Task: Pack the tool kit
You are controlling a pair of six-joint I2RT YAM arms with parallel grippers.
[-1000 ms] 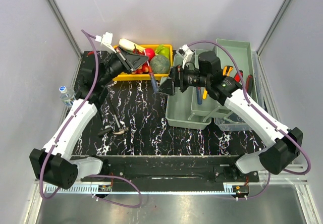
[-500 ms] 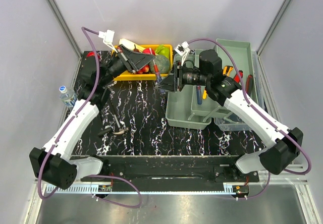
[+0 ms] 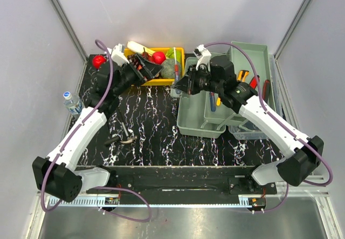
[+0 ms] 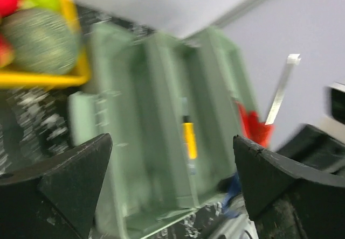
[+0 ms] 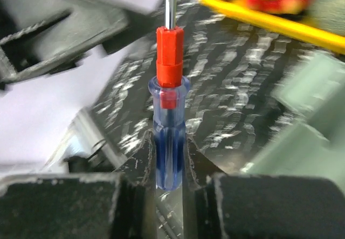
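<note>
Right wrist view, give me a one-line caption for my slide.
Right tool clamped on a blue-handled, red-collared screwdriver over the black marbled table.

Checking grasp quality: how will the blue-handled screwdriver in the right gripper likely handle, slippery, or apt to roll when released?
The screwdriver looks stiff, a steel shaft in hard plastic. Its glossy handle, pinched only near its end by the right gripper, might pivot or slip. The roundish handle would probably roll on a flat surface.

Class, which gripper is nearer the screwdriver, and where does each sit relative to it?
Right. The right gripper is shut on the screwdriver handle. The left gripper hangs open, apart from it on its left, by the yellow tray.
</note>
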